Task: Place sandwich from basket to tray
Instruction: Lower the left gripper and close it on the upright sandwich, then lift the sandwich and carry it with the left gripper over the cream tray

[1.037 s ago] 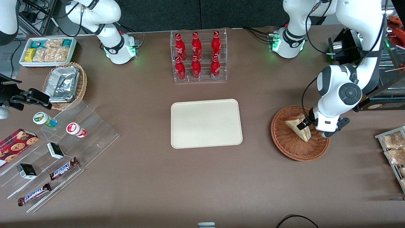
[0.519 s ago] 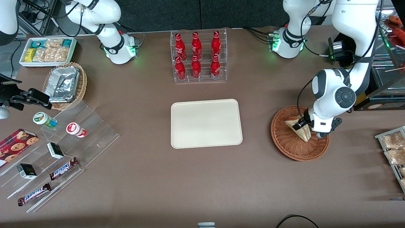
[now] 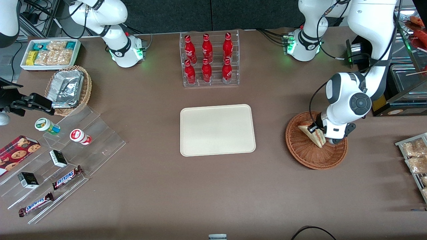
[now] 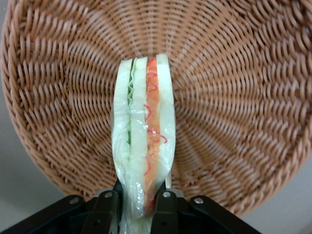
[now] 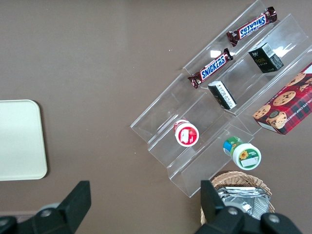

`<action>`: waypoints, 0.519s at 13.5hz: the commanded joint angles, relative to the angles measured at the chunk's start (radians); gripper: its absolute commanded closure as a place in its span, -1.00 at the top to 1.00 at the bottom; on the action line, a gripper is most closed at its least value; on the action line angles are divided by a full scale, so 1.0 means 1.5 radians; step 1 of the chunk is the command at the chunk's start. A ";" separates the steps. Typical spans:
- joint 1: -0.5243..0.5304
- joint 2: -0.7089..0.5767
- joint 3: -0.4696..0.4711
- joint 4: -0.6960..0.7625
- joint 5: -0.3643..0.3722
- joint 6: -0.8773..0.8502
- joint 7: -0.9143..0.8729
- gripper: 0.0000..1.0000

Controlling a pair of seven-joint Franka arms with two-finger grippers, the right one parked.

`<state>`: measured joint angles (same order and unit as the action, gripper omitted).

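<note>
I see the left arm's gripper (image 3: 317, 130) poised over the large round reddish-brown woven wicker basket (image 3: 302, 151), which sits on the brown tabletop (image 3: 200, 186) toward the working arm's end. Its two black fingers (image 4: 105, 212) are clamped on one end of the small triangular sandwich of pale white bread (image 4: 143, 146), whose red-orange and cream filling stripe faces the wrist camera; the wedge is held on edge above the basket's (image 4: 234, 97) woven floor, though I cannot tell whether its free end touches the weave. In the front view the sandwich (image 3: 310, 133) lies within the basket's outline, in the half farther from the camera. The flat cream-beige rectangular tray with rounded corners (image 3: 217, 130) rests at the middle of the tabletop, well apart from the basket, with nothing on it. A clear acrylic rack of red bottles (image 3: 209, 60) stands farther from the front camera than the tray.
</note>
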<state>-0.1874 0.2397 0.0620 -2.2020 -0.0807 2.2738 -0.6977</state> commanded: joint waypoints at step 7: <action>-0.115 0.011 0.000 0.239 0.036 -0.263 0.002 -1.00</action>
<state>-0.3034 0.2331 0.0548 -1.8935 -0.0396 1.9071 -0.6958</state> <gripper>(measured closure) 0.850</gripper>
